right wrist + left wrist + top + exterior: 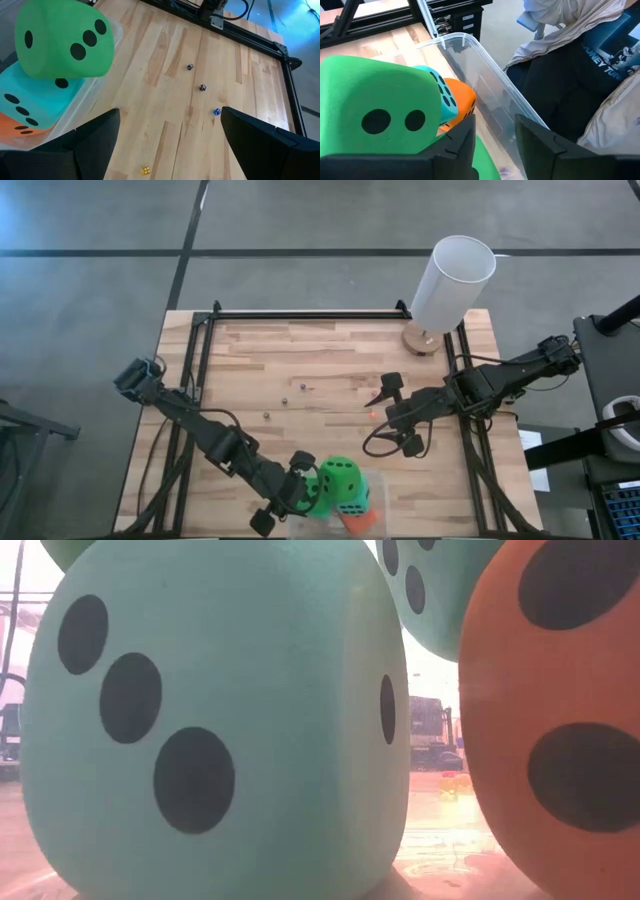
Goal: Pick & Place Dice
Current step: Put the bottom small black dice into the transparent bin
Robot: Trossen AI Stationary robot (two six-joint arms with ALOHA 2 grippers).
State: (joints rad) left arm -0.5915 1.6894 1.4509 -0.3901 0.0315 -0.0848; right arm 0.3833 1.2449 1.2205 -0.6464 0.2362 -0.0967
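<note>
A clear plastic bin (470,42) at the table's near edge holds the large dice. A bright green die (343,480) sits on top, resting on a teal die (35,102), with an orange-red die (20,127) below. The low view shows a teal die (215,730) and the orange-red one (560,720) close up. My left gripper (495,140) hangs at the bin, open, its fingers beside the green die (375,115); only the bin and part of a lower green die show between them. My right gripper (170,145) hovers open over the table's middle, right of the bin. My left gripper has one finger (457,145) close against the side of the green die's face (420,135), coming slanting down from the table's left. I cannot tell whether it touches the die. Nothing lies between the fingers.
Several tiny dice lie loose on the wood: two black (189,66), one blue (216,111), one yellow (145,170). A white cylinder (452,280) on a wooden foot stands at the far right. A person in dark clothes (580,75) sits just beyond the bin.
</note>
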